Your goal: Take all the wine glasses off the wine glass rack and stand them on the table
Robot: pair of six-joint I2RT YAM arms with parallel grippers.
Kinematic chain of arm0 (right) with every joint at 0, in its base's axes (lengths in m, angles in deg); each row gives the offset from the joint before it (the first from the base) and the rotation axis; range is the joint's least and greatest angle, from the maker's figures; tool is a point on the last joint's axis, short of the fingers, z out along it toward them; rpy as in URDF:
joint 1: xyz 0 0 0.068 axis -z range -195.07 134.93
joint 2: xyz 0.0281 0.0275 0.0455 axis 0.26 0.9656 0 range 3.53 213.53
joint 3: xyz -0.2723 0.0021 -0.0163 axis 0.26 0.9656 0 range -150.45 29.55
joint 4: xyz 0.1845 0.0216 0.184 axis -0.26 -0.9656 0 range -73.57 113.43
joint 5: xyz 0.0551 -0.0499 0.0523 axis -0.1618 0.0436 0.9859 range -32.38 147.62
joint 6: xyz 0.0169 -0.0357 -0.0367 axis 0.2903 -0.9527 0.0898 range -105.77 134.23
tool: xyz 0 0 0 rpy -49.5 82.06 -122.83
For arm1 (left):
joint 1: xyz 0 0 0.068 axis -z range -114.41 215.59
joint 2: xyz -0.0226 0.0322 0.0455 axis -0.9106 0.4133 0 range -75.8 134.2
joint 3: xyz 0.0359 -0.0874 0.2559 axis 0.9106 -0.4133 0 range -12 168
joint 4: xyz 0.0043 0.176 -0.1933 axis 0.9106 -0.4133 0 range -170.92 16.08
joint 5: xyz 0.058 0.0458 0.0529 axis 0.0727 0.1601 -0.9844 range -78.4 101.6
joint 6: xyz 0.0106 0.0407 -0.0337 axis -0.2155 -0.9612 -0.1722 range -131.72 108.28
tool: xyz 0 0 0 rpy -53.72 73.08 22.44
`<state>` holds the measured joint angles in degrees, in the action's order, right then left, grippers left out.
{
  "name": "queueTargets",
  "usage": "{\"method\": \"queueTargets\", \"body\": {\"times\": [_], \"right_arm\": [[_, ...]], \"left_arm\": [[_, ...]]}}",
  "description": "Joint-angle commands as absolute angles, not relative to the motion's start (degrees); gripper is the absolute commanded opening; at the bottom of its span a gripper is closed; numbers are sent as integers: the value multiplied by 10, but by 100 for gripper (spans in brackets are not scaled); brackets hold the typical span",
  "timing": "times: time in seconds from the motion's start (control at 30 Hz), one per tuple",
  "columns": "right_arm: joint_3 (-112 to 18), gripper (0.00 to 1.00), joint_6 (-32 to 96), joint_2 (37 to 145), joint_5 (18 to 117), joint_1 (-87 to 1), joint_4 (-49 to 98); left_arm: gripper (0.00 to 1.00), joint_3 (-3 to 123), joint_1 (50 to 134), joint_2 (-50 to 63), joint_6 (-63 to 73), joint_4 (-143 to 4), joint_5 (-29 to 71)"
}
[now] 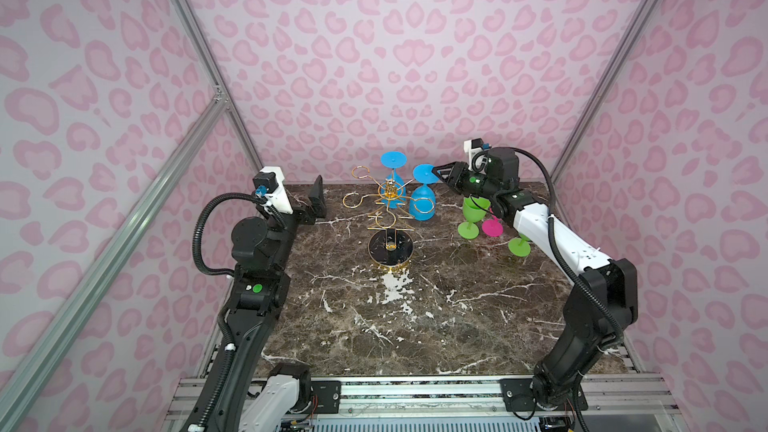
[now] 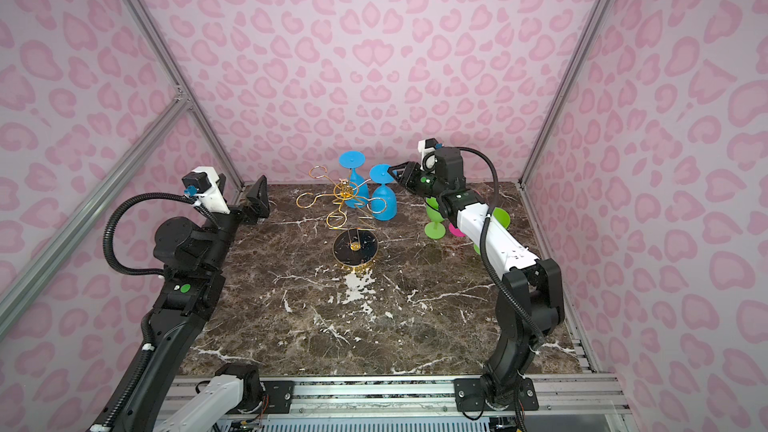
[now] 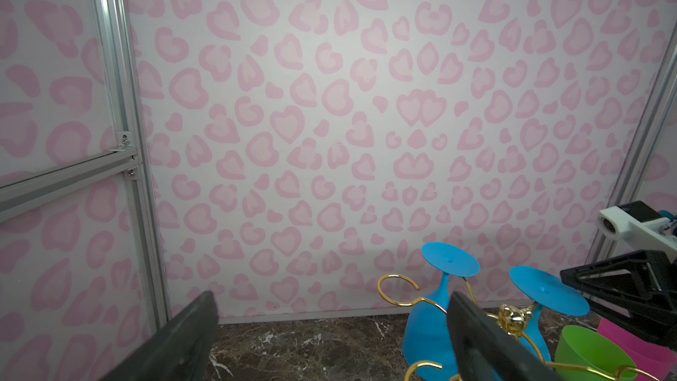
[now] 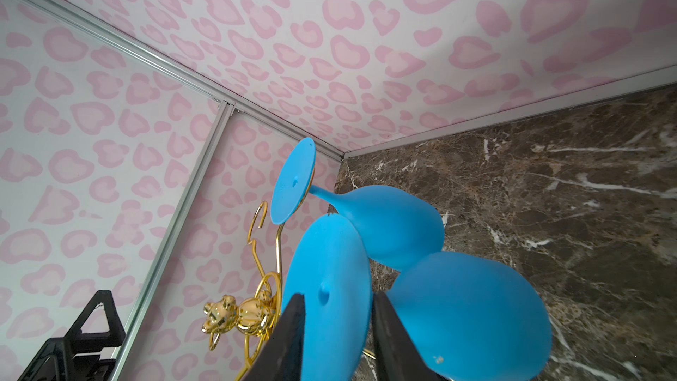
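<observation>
Right end effector (image 4: 337, 298) straddles the foot disc (image 4: 329, 251) of the nearer blue wine glass (image 1: 422, 201); can't tell if it's pinching. Glass hangs upside down on the wine glass rack (image 1: 399, 253), mid-back of bench (image 1: 374, 326), beside 1 more blue glass (image 1: 392, 160). Left end effector (image 1: 316, 201) wide open, empty, well left of rack.

Dark marble tabletop (image 1: 415, 326) inside pink heart-print walls (image 1: 374, 56).
At the far right a green glass (image 1: 471, 209) stands upright, a pink glass (image 1: 492, 227) just beside it, a 2nd green glass (image 1: 519, 247) nearer, both partly hidden.
</observation>
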<state>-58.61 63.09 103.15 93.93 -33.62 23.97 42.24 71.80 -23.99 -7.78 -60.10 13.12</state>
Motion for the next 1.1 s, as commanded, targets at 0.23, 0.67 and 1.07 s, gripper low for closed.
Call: {"method": "queueTargets", "body": {"times": [0.23, 0.67, 1.07], "right_arm": [[-580, 15, 637, 1028, 947, -336, 250], [-562, 0, 704, 1029, 970, -330, 319], [-540, 0, 769, 1035, 987, -329, 397]], "left_arm": [[99, 421, 717, -246, -76, -569, 132], [99, 419, 717, -250, -75, -568, 132], [99, 419, 717, -250, -75, -568, 131]]}}
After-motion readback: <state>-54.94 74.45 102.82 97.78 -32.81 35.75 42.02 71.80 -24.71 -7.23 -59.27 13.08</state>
